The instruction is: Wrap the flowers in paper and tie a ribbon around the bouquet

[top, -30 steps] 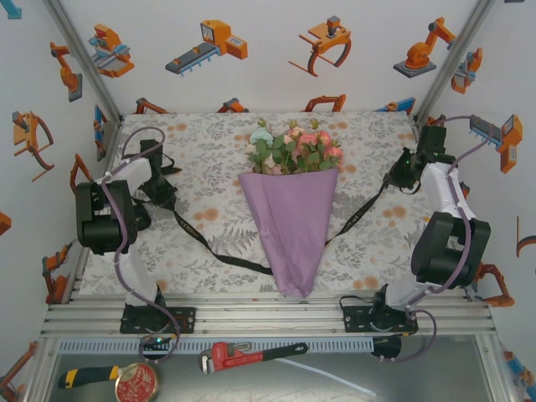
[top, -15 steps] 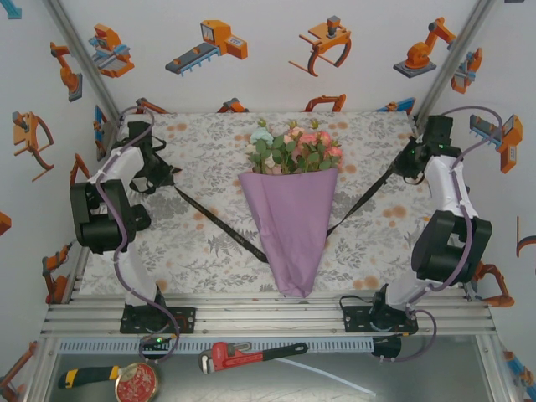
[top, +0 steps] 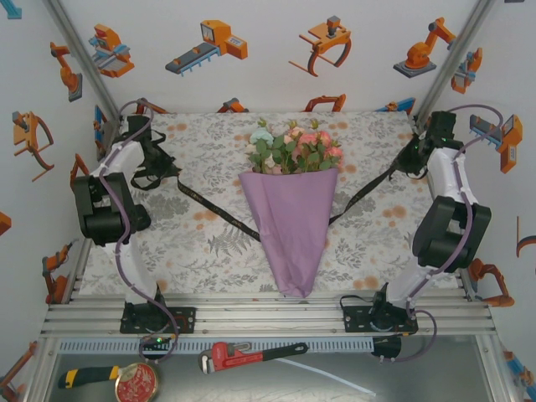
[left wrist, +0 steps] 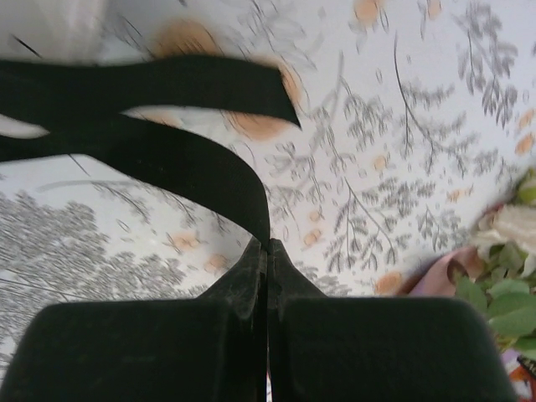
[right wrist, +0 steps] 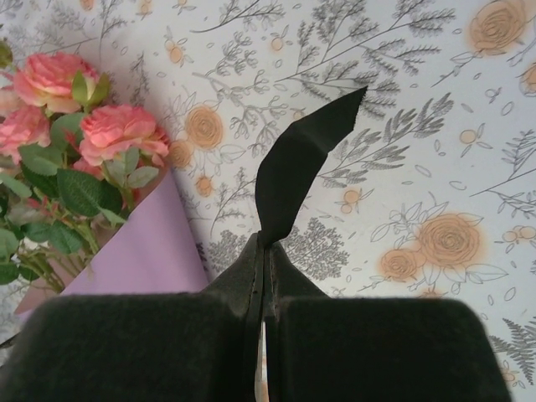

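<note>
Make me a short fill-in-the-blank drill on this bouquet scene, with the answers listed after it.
1. The left pincer and the right pincer each clamp one ____ of the ribbon.
2. The ribbon's colour is ____.
3. The bouquet lies with its blooms toward the table's ____ edge.
Missing words: end; black; far.

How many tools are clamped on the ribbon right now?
2. The left tool pinches the ribbon left of the bouquet; the right tool pinches it right of the bouquet, near its other end.
</note>
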Robot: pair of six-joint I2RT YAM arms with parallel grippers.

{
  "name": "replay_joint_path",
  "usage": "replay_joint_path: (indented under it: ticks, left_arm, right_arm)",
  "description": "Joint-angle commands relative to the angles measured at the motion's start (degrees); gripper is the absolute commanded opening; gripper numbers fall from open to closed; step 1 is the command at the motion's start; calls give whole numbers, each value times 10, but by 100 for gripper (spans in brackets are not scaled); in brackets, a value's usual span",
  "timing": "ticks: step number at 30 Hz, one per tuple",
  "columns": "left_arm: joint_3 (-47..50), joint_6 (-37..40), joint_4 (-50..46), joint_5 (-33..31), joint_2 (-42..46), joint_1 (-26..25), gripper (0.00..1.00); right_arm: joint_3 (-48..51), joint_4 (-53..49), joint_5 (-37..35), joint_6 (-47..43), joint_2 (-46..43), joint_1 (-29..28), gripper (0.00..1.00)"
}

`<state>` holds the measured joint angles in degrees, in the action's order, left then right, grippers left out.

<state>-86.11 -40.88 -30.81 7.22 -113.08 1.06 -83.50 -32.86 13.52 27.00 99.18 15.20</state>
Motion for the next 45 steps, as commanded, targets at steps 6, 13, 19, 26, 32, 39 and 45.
replay_joint_path:
  ticks: [6,13,19,26,32,39,45]
  left_arm:
    - [114,29,-8,32,183,-59,0]
    - [217,41,-68,-47,326,-130,0]
    - [285,11,-72,-51,393,-198,0]
    - [369,-24,-107,-53,529,-230,0]
    - [404,-32,-122,-27,618,-246,0]
    - [295,48,-71,-64,528,-302,0]
    - [82,162,35,-64,299,-398,0]
  right_arm:
    - [8,-32,91,-9,-121,-164,0]
    - [-33,82,117,18,-62,-413,0]
    - [-192,132,185,0,145,-545,9]
    - [-235,71,145,-52,176,-563,48]
    - [-225,20,149,-88,137,-556,50]
    - [-142,19,100,-56,30,-510,49]
    - [-13,8,-53,28,-91,-450,50]
